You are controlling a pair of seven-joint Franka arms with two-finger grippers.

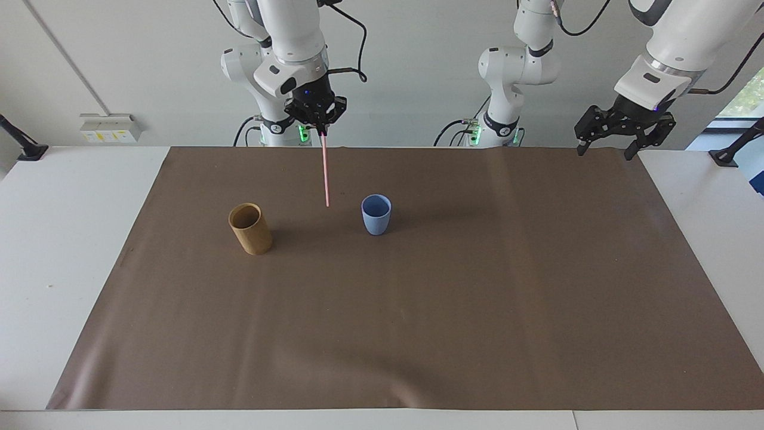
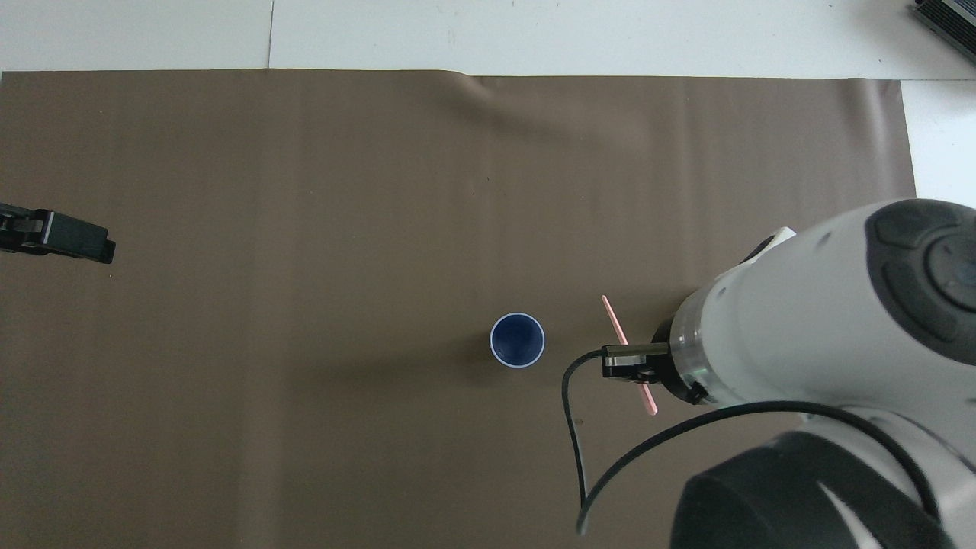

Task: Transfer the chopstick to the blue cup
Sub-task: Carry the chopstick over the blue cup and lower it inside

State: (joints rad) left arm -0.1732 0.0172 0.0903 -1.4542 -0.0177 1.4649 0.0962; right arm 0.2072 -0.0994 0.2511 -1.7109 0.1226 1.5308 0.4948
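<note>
A: Right gripper point(image 1: 322, 132)?
B: Clamped on the top end of the chopstick point(image 1: 325, 173), up in the air over the brown mat point(image 1: 477, 310), between the tan cup point(image 1: 250, 229) and the blue cup point(image 1: 376, 214).
A: Stick's axis?
B: Near upright, lower tip hanging free, short of the blue cup's rim on the tan cup's side.
A: Blue cup?
B: Mid-mat, nearer the robots' edge.
A: Left gripper point(image 1: 624, 129)?
B: Waiting, fingers spread wide, over the mat's corner at the left arm's end.

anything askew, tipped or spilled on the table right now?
Nothing stands out. The blue cup and the tan cup both stand upright on the brown mat. The right gripper holds the chopstick near-vertical in the air between the cups. The left gripper waits open over the mat's edge.
</note>
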